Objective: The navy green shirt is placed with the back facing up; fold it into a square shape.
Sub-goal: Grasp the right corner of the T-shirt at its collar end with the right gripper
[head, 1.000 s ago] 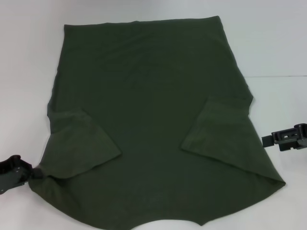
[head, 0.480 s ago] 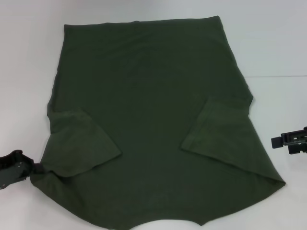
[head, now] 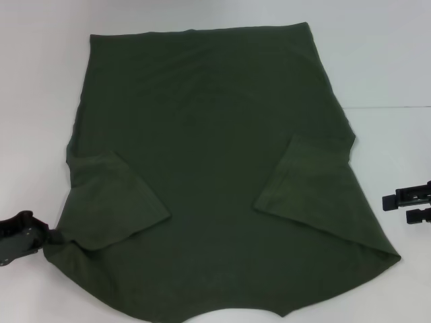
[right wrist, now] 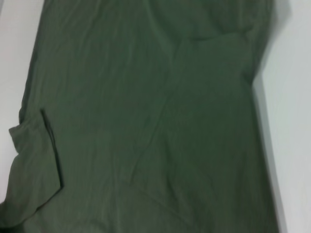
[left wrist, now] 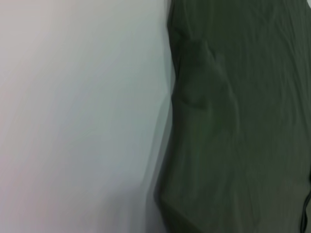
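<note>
Across the middle of the white worktop (head: 384, 54) lies the navy green shirt (head: 209, 168), spread flat with its plain side up, no lettering showing. Its straight hem runs along the far side; the near end with the curved neckline reaches the worktop's near edge. Both short sleeves are folded inward onto the body: one flap sits near the shirt's left edge, the other near its right edge, each lying as a slanted panel on top of the cloth.

Down at the near left corner of the shirt, the left gripper (head: 42, 239) is right up against the fabric, and the cloth bunches to a point where the tips meet it. That looks like a pinch on the shirt's corner. Its wrist view gives only the shirt's edge running along bare worktop, with a soft ridge in the cloth.

Over by the worktop's right edge, the right gripper (head: 397, 207) sits clear of the shirt, low above bare surface, its two dark fingers (head: 407, 197) parallel with a gap between them, holding nothing. Its wrist camera looks over the shirt's body and both folded sleeves.
</note>
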Motion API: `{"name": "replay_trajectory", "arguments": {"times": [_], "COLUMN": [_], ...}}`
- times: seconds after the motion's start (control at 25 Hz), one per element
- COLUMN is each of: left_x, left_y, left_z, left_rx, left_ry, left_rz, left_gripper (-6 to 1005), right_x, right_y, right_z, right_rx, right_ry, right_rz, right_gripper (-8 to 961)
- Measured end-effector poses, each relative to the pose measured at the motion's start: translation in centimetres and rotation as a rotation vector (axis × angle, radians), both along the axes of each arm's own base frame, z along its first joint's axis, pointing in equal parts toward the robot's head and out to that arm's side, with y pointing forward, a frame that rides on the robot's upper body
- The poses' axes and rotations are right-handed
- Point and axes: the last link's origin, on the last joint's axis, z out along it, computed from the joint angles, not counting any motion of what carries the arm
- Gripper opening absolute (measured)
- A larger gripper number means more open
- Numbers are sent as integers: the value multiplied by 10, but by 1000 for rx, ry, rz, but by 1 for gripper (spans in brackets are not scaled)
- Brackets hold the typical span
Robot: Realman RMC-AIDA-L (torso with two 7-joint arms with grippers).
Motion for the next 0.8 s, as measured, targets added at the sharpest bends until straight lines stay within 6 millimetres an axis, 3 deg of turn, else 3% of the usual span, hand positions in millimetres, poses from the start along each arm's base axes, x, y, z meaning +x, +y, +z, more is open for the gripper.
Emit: {"name": "replay_trajectory", "arguments": {"times": [0.8], "left_x": [6], "left_y": [5], "left_z": [-4], "left_rx": [-4], "left_ry": [-9], "left_rz": [-16], "left_gripper": [4], "right_x": [13], "right_y": [-3], "right_z": [-24], "right_rx": [-29], "right_ry": [-26], "right_rz": [-124], "right_gripper": [811]}}
